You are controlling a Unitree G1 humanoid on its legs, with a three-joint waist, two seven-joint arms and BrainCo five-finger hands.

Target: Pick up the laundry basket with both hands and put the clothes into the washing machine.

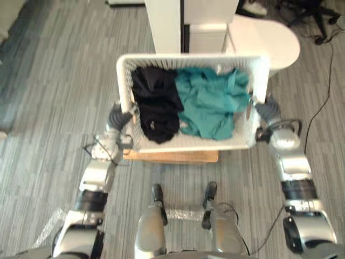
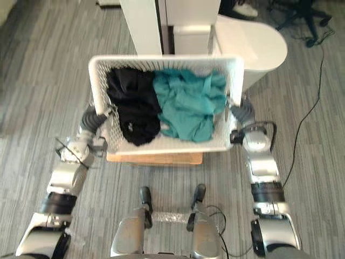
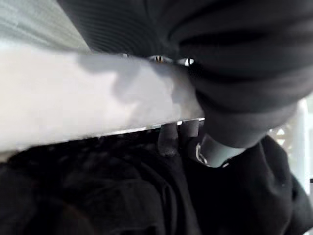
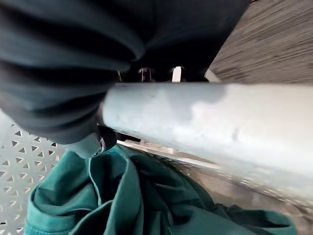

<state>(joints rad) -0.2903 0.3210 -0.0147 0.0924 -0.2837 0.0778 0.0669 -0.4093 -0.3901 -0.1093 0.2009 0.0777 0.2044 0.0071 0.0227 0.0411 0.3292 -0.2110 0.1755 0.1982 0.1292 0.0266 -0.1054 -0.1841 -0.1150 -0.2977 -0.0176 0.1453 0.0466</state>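
Now we hold the white perforated plastic laundry basket [image 1: 188, 60] crosswise, left hand [image 1: 119, 116] and right hand [image 1: 266, 111] each clamped over an end rim (black and teal clothes [image 1: 194, 102] inside), with the white washing machine [image 1: 269, 38] just beyond its far rim.

Beyond the white perforated plastic basket [image 1: 188, 57], a white upright cabinet [image 1: 164, 24] blocks 12 o'clock, a rounded white appliance top [image 1: 269, 40] 1 o'clock. Grey striped floor [image 1: 54, 81] at 9 o'clock is open.

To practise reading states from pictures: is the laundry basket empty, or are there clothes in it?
Not empty. The laundry basket holds a black garment and, beside it, a teal garment, both heaped inside.
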